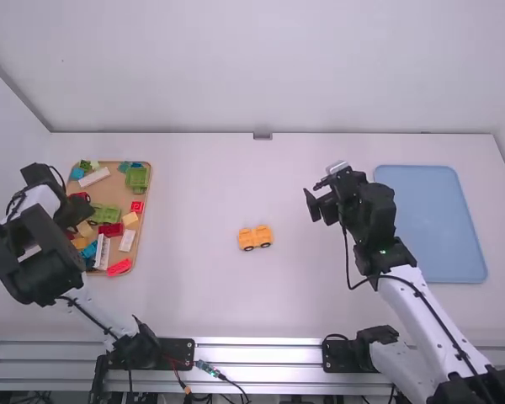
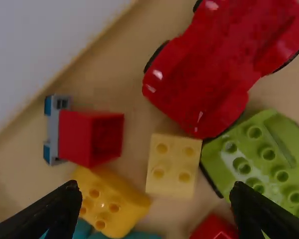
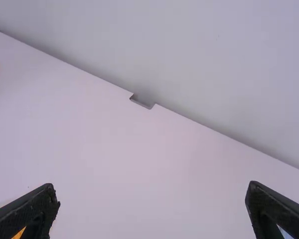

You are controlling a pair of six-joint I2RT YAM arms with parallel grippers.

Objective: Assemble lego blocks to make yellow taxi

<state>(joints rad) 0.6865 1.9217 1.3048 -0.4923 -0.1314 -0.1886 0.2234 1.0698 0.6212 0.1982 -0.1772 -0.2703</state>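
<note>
My left gripper (image 1: 81,210) stands open low over the block tray (image 1: 109,190). In the left wrist view, the left gripper (image 2: 154,211) has a pale yellow two-by-two brick (image 2: 173,165) and an orange-yellow brick (image 2: 111,201) beyond and between its fingers, neither held. A yellow wheeled car base (image 1: 255,237) stands alone on the middle of the table; part of this yellow base (image 3: 21,233) shows in the right wrist view behind a finger. My right gripper (image 1: 314,199) is raised right of it; the right gripper (image 3: 152,211) is open with nothing between its fingers.
A red car base (image 2: 209,64), a green car base (image 2: 264,154) and a red piece on a grey axle (image 2: 89,137) lie around the yellow bricks. A blue tray (image 1: 429,223) lies at the right, beside the right arm.
</note>
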